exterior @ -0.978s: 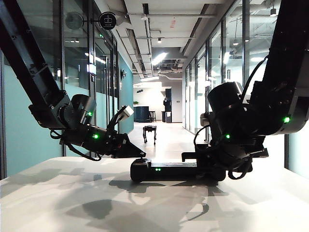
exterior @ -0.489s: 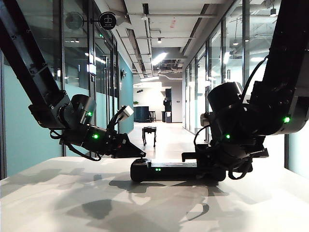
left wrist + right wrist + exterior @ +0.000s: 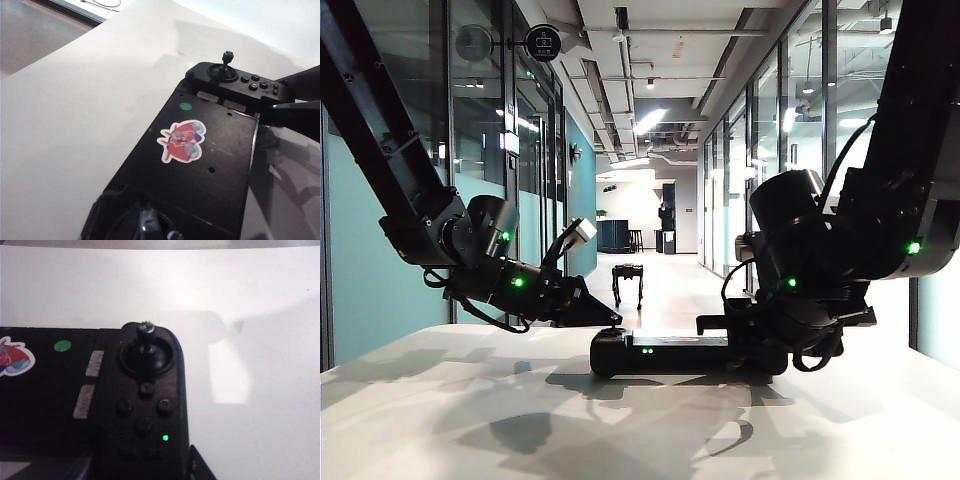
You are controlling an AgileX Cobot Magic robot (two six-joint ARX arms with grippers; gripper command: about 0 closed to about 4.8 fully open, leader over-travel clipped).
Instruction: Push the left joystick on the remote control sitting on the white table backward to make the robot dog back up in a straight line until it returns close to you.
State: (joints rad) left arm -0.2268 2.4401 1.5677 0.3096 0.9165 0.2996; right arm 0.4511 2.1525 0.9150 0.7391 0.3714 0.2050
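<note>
Remote control [image 3: 670, 352]: we see it lying flat on the white desk [image 3: 470, 420], near the middle.
Left joystick [image 3: 612, 328]: on the remote's left end, right under the left pincer; we cannot tell if they touch.
Left pincer [image 3: 610, 322]: its tip slants down over that end; its jaws are together.
Right pincer [image 3: 272, 97]: clamped on the remote's right end, beside the twin stick [image 3: 145, 335].
Robot dog [image 3: 628, 278]: standing down the corridor, well beyond the desk.

Ceiling strips backlight the arms into silhouettes, soft shadows pool on the white table [image 3: 440, 420], wrist views slightly washed.
</note>
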